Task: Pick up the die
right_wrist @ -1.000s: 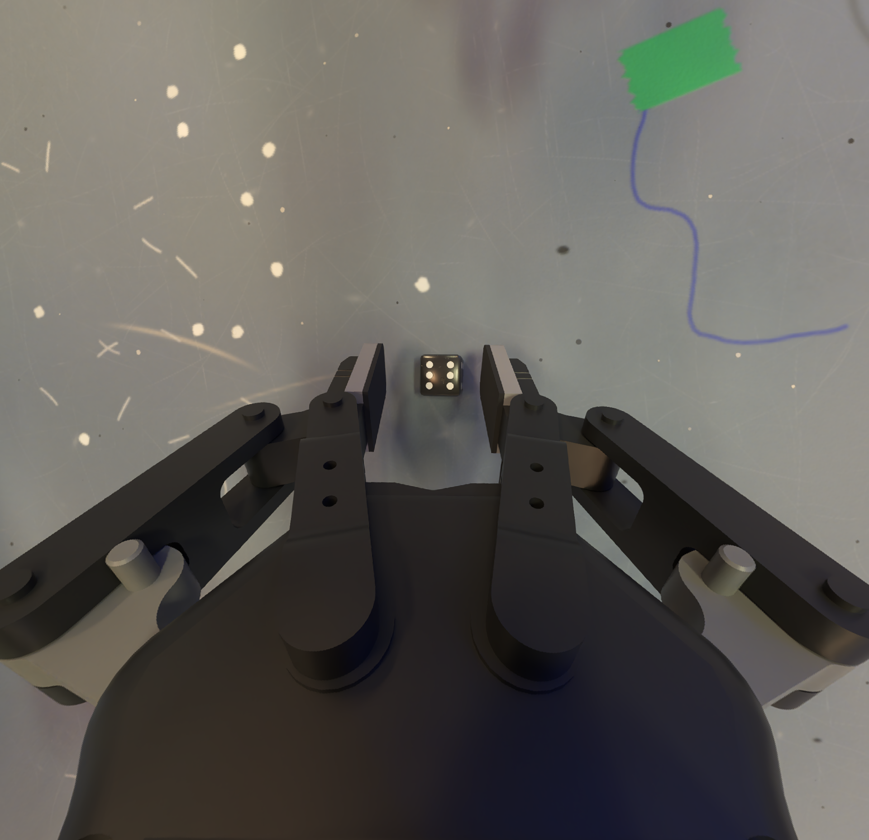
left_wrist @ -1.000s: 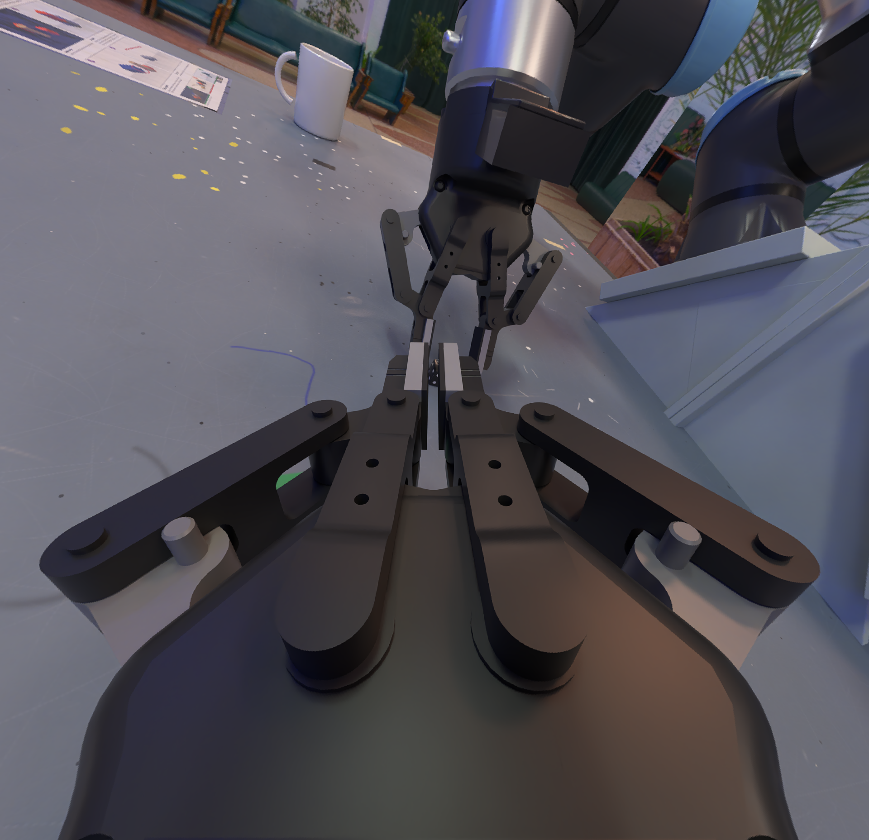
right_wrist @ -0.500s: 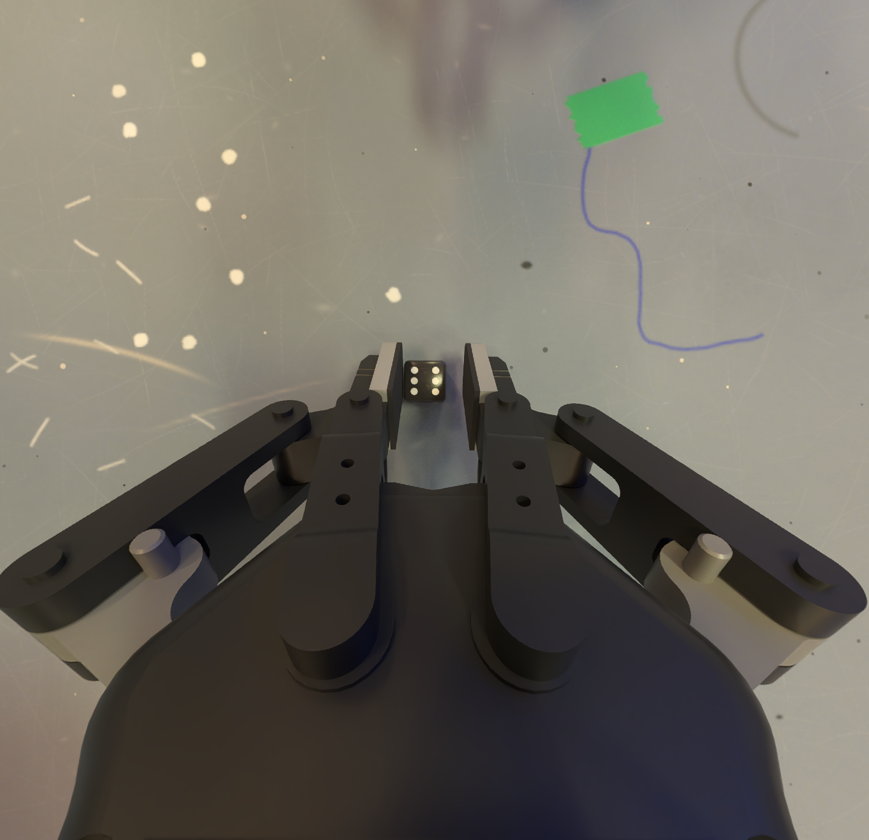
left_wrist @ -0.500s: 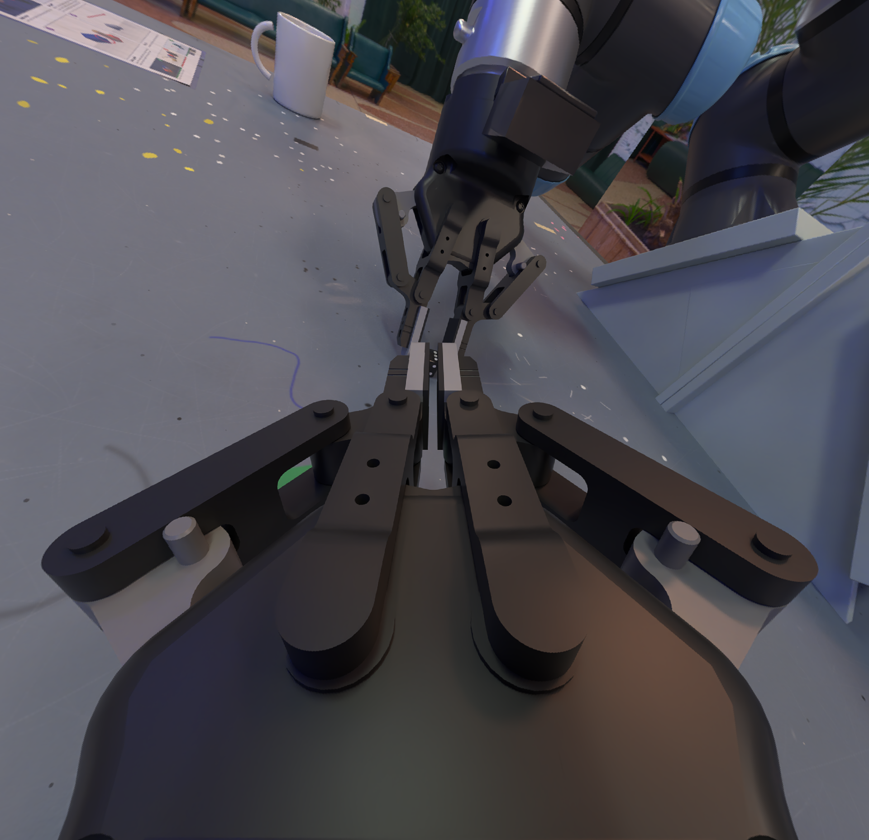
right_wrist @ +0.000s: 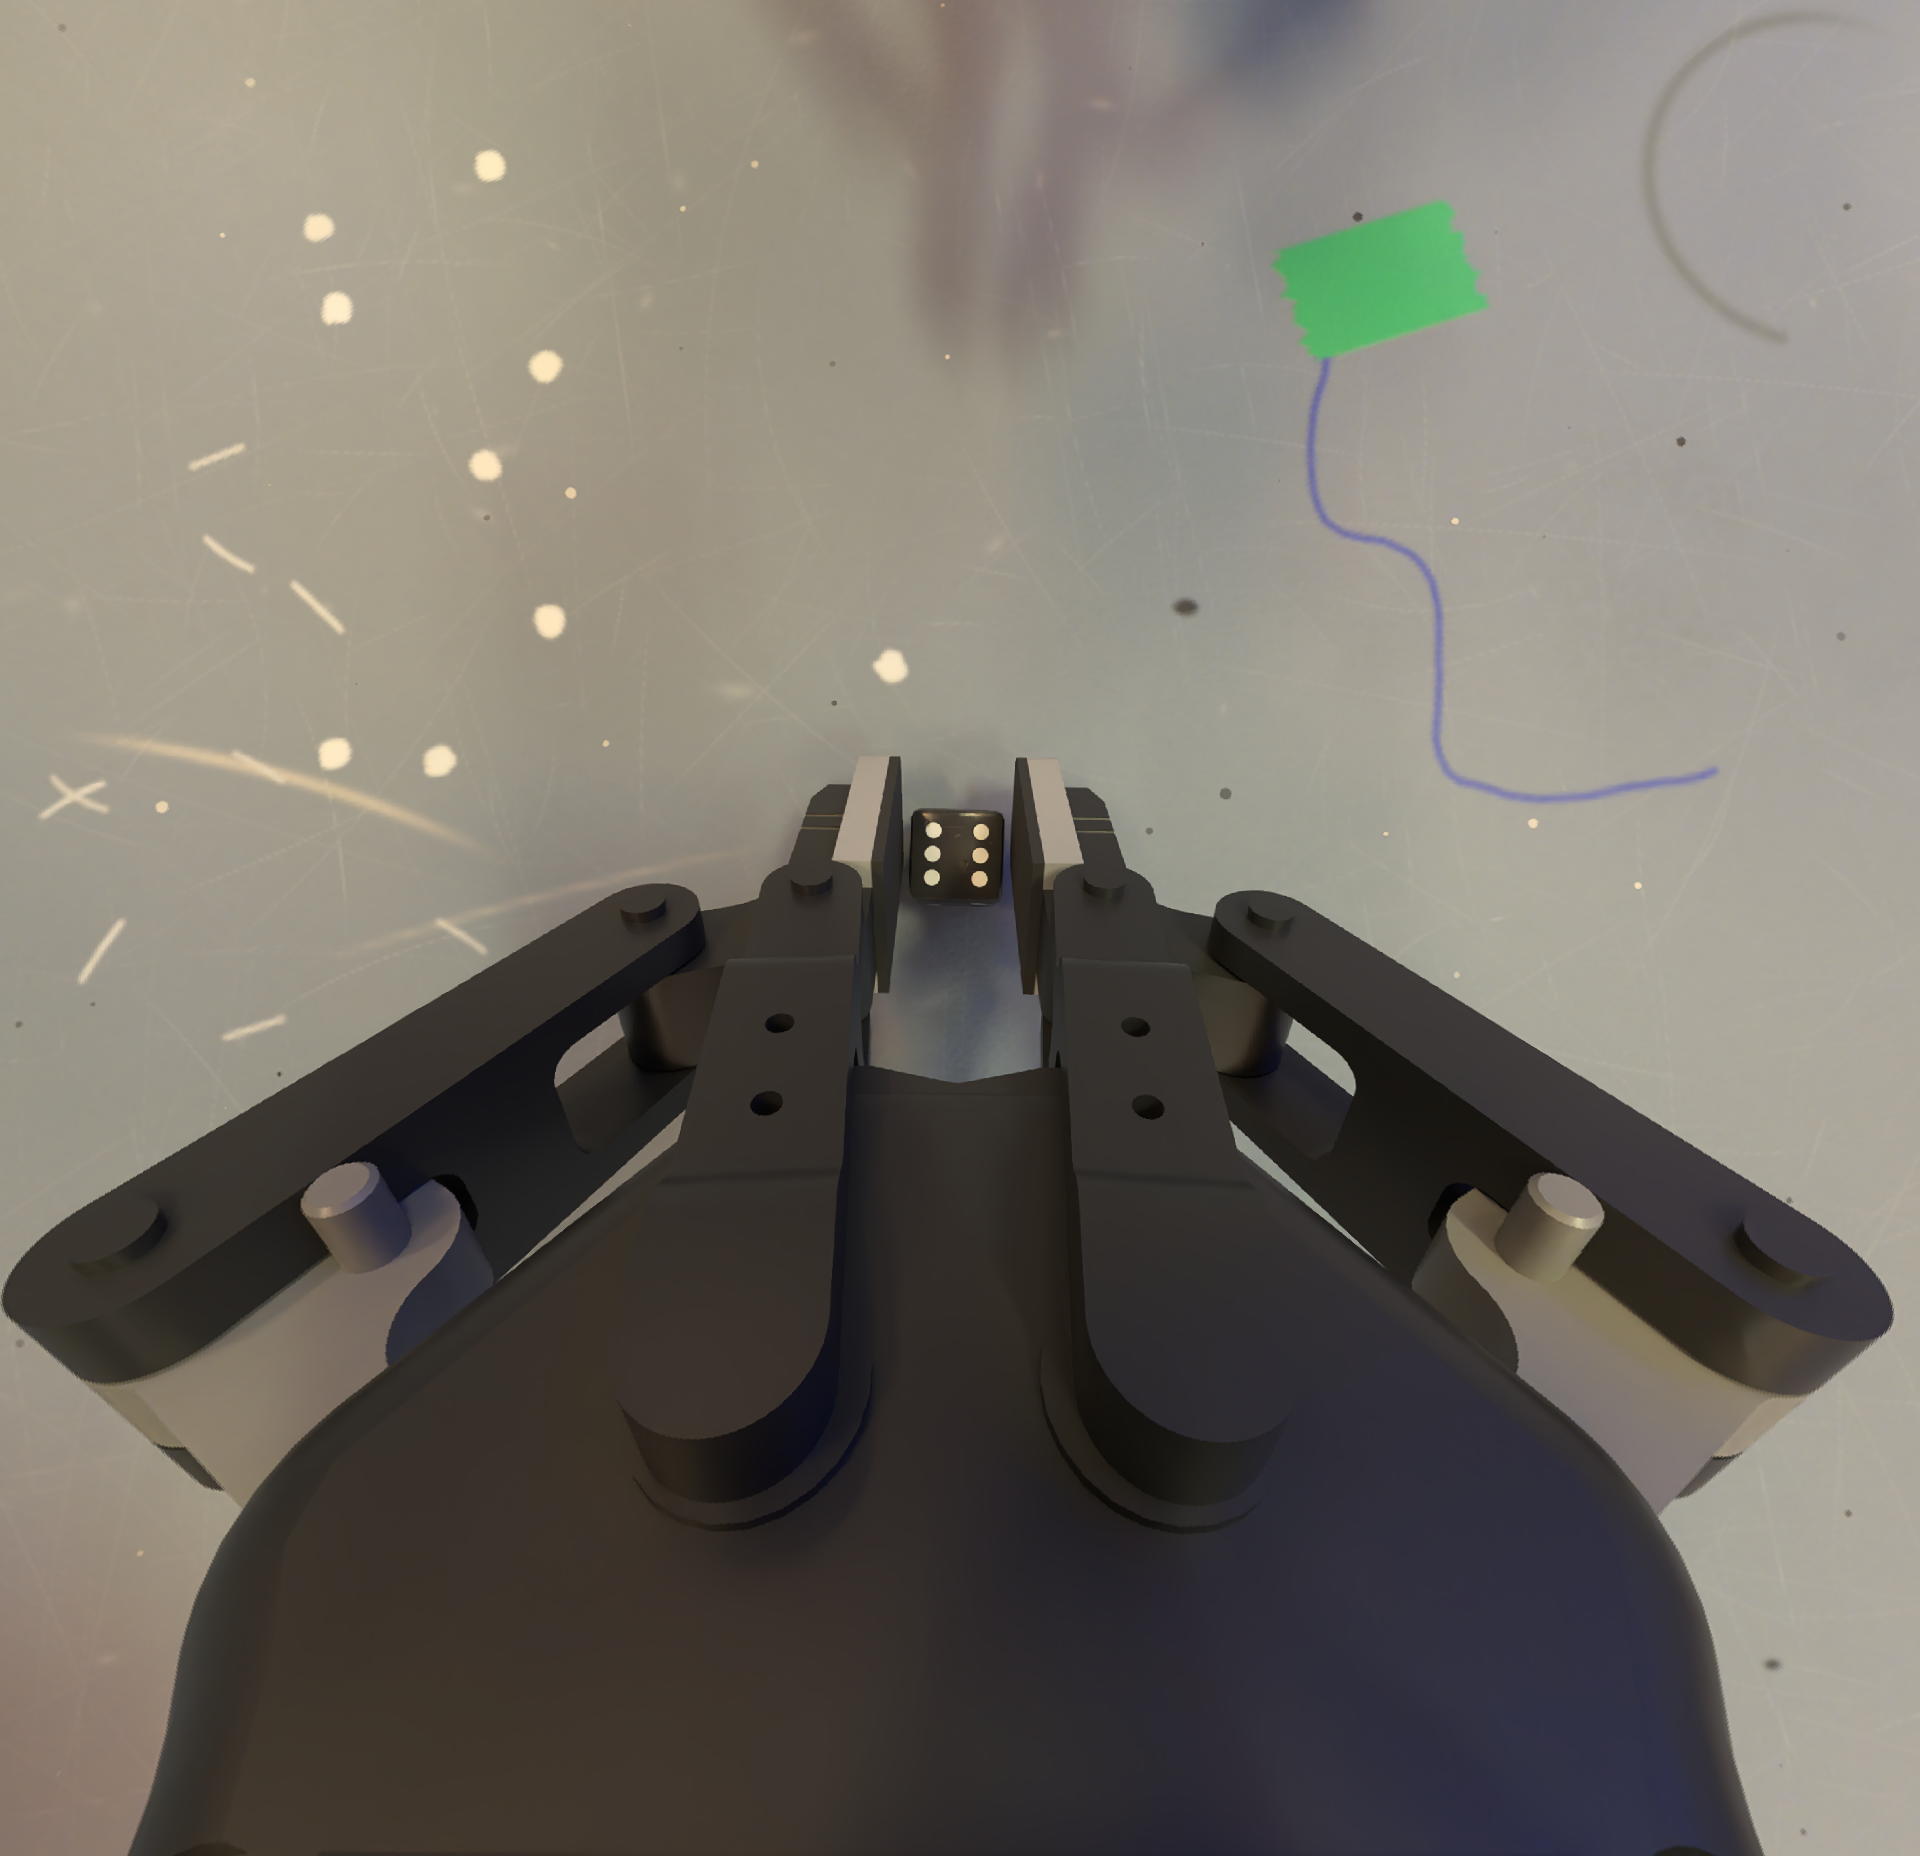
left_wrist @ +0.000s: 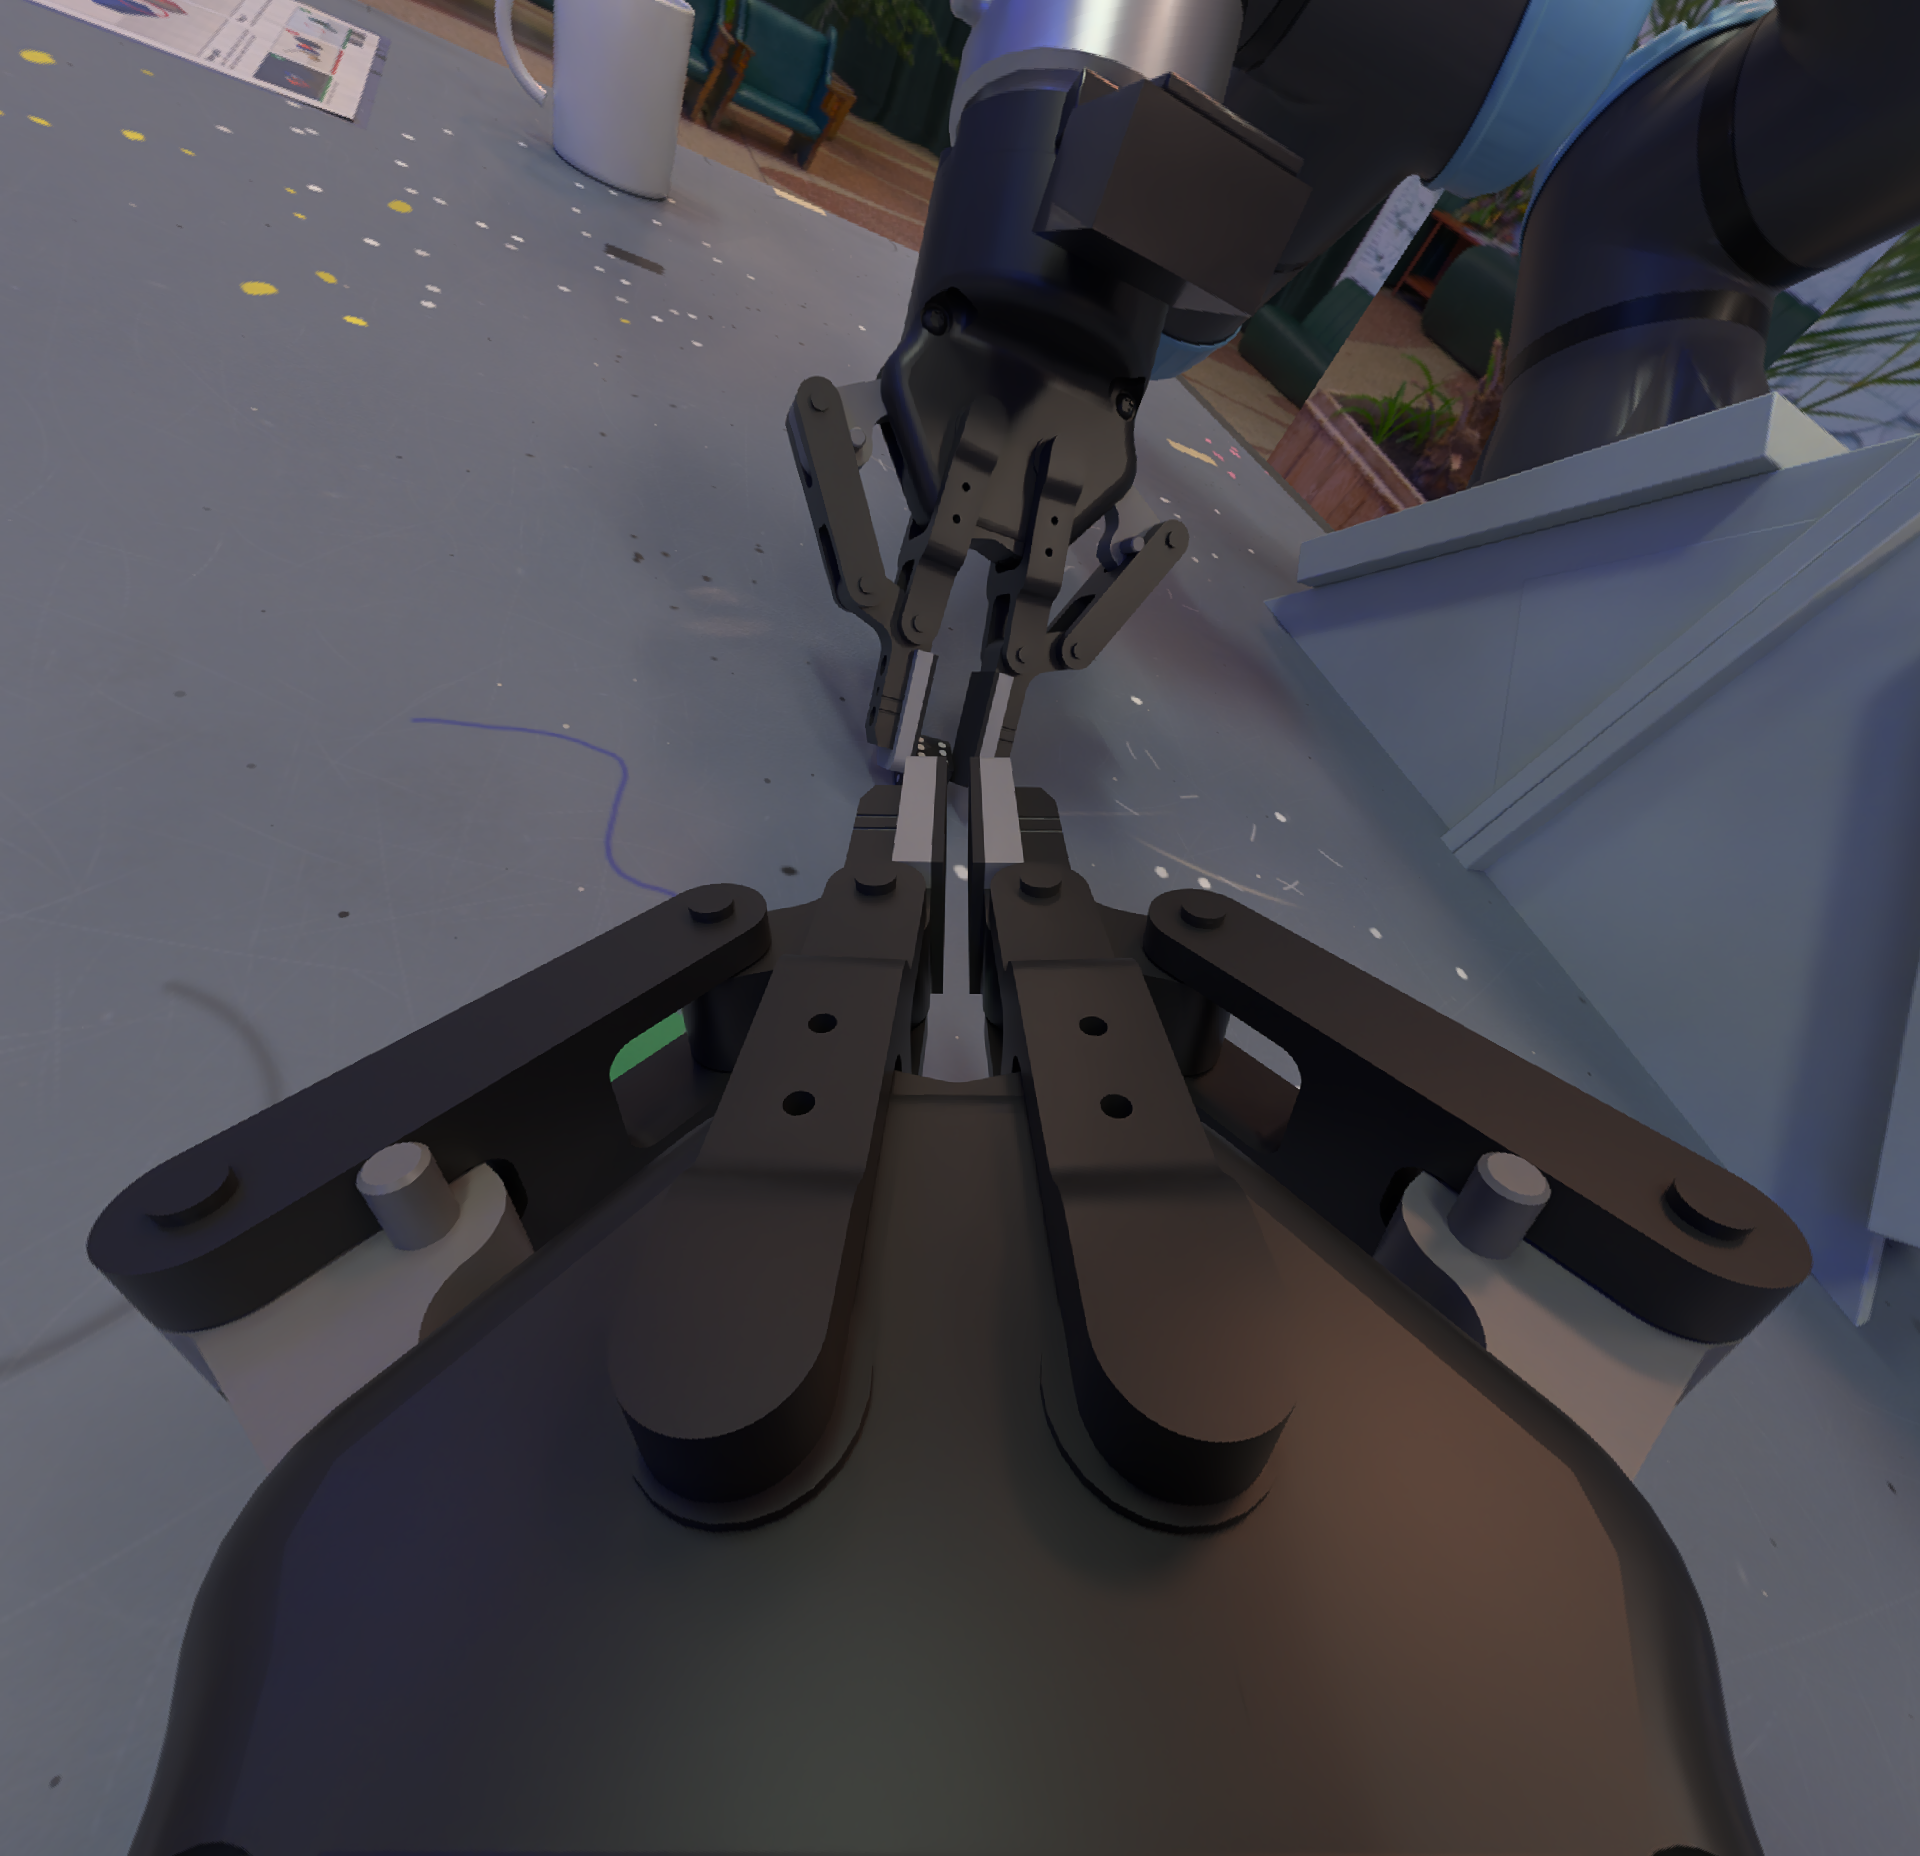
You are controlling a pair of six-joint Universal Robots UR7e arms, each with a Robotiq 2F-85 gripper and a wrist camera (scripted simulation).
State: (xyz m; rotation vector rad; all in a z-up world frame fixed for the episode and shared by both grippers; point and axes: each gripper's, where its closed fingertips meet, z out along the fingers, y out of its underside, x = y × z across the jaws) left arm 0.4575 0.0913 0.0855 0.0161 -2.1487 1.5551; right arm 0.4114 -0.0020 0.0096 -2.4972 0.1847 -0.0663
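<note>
Right hand (right_wrist: pixel 956 850): fingers drawn in on either side of the die (right_wrist: pixel 956 857), pads just short of its two flanks; die black, pale pips, six-face toward the camera, seated at the fingertips over the grey worktop (right_wrist: pixel 623 248). Whether it clears the worktop, cannot tell.

Left hand (left_wrist: pixel 956 809): fingers nearly together, a narrow slit between, nothing held; tips just short of the right hand.

Beyond the right fingertips, to the right: green tape patch (right_wrist: pixel 1380 279), blue scribble (right_wrist: pixel 1434 601).

Far off ahead-left of the left hand: white mug (left_wrist: pixel 613 71), printed sheet (left_wrist: pixel 197 19).
</note>
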